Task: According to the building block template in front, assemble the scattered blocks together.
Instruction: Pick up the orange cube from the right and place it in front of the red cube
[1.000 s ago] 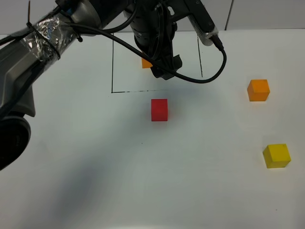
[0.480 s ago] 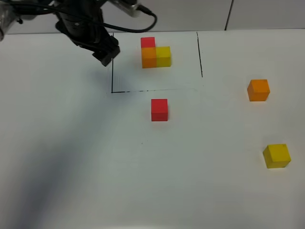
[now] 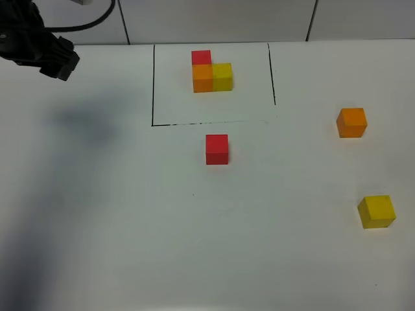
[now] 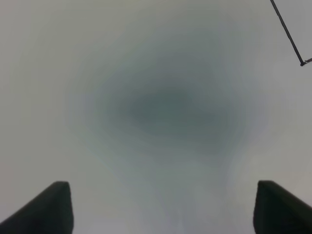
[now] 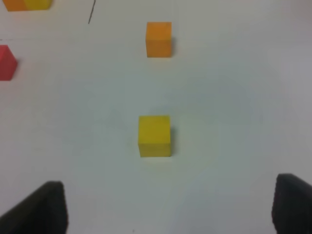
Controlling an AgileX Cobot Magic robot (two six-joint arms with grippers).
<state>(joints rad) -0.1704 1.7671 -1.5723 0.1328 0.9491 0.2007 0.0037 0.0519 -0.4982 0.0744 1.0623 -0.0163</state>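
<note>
Nearest to us, in the lower right of the high view, we find the yellow cube (image 3: 377, 212) alone on the white bench (image 3: 130, 233). In the right wrist view we see it at mid-frame, ahead of the right arm's jaws. They stand wide, with only bare bench between them, and hold nothing.

Farther back, the red cube (image 3: 216, 149) rests near the centre of the high view, just below the lower black drawn line (image 3: 194, 124). The orange cube (image 3: 351, 122) sits toward the right edge, well apart from both the red and the yellow one.

Above that line, in the upper middle, we see the building block template (image 3: 211, 71) inside the drawn frame. Its red cube is at the top, the orange one lies under it, and the yellow one joins the orange one's right side, all touching.

Farthest off, in the upper left corner, the left arm (image 3: 45, 55) hangs over bare bench, well apart from every cube. In its wrist view we see the left arm's jaws wide and holding nothing, above a blurred shadow.
</note>
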